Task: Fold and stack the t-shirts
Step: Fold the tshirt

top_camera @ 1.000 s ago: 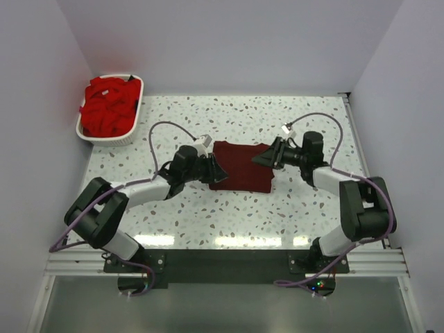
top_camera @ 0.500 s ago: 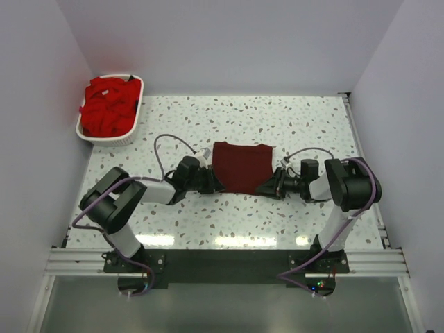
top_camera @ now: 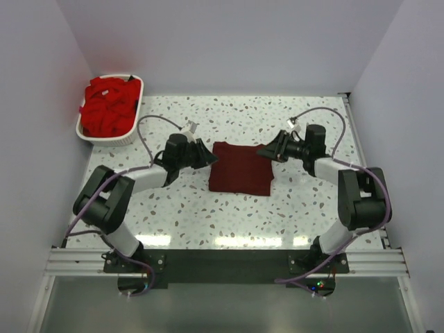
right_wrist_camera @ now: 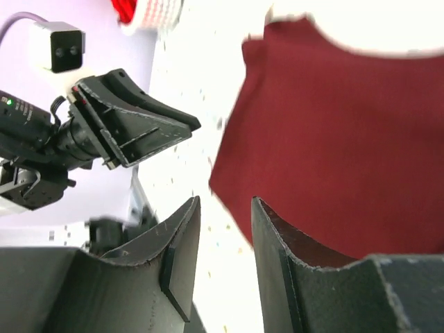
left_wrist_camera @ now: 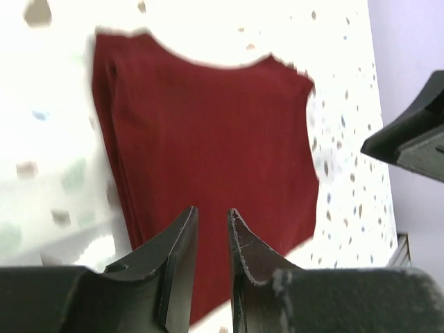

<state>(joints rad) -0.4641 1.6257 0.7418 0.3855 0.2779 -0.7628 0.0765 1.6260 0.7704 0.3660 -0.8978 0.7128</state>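
The dark maroon t-shirt (top_camera: 240,168) lies folded into a flat rectangle at the table's middle. It also shows in the left wrist view (left_wrist_camera: 208,132) and the right wrist view (right_wrist_camera: 347,132). My left gripper (top_camera: 207,157) hovers by its far left corner, jaws a narrow gap apart and empty (left_wrist_camera: 211,211). My right gripper (top_camera: 263,150) hovers by its far right corner, jaws apart and empty (right_wrist_camera: 225,201). Neither touches the cloth. Several bright red t-shirts (top_camera: 107,105) lie piled at the far left.
The red shirts fill a white slotted basket (top_camera: 104,139) against the left wall. White walls close in the speckled table (top_camera: 229,215) on three sides. Purple cables loop above both arms.
Both grippers have lifted from the shirt's near edge and moved back to its far corners. The maroon shirt lies where it was.
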